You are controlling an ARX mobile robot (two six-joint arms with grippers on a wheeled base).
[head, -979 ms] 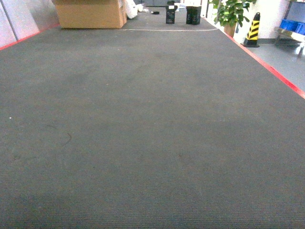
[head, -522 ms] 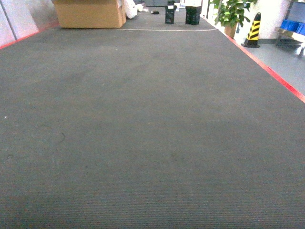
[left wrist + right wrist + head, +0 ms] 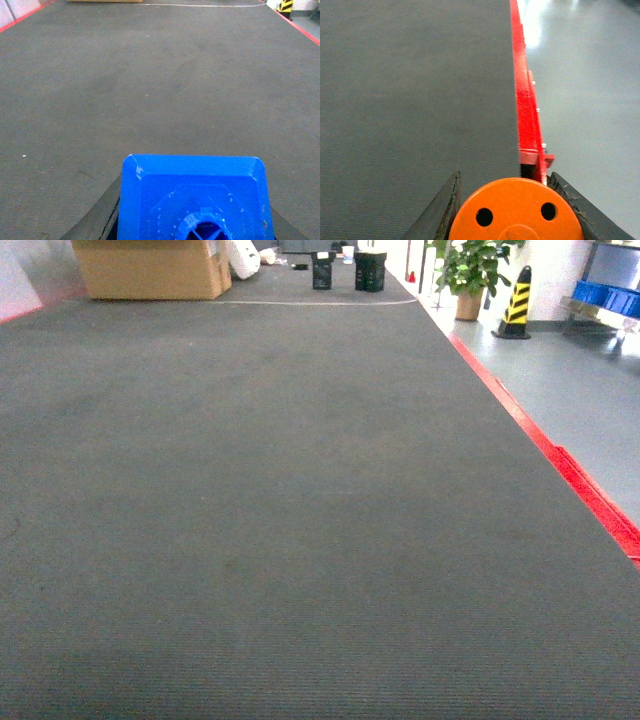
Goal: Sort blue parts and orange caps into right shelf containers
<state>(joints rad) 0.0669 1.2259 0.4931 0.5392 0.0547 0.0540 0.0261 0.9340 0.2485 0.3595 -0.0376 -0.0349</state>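
Observation:
In the left wrist view a blue part (image 3: 195, 197) fills the bottom of the frame. My left gripper (image 3: 195, 212) is shut on it, a dark finger (image 3: 107, 205) showing at each side. The right wrist view shows an orange cap (image 3: 516, 212), its flat top with two small holes facing the camera, and my right gripper (image 3: 504, 197) is shut on it. Both are carried above a dark grey surface. Neither gripper appears in the head view. Far off at the top right of the head view, the right shelf containers (image 3: 606, 297) show as blue crates on a metal shelf.
A dark surface (image 3: 250, 490) spreads ahead. A red border strip (image 3: 560, 462) edges it on the right, with smooth grey floor (image 3: 590, 390) beyond. At the far end stand a cardboard box (image 3: 150, 268), black crates (image 3: 369, 271), a potted plant (image 3: 466, 272) and a yellow-black cone (image 3: 516, 302).
The head view has swung to the right: box, plant and cone slid left, and more of the red strip and grey floor came into view.

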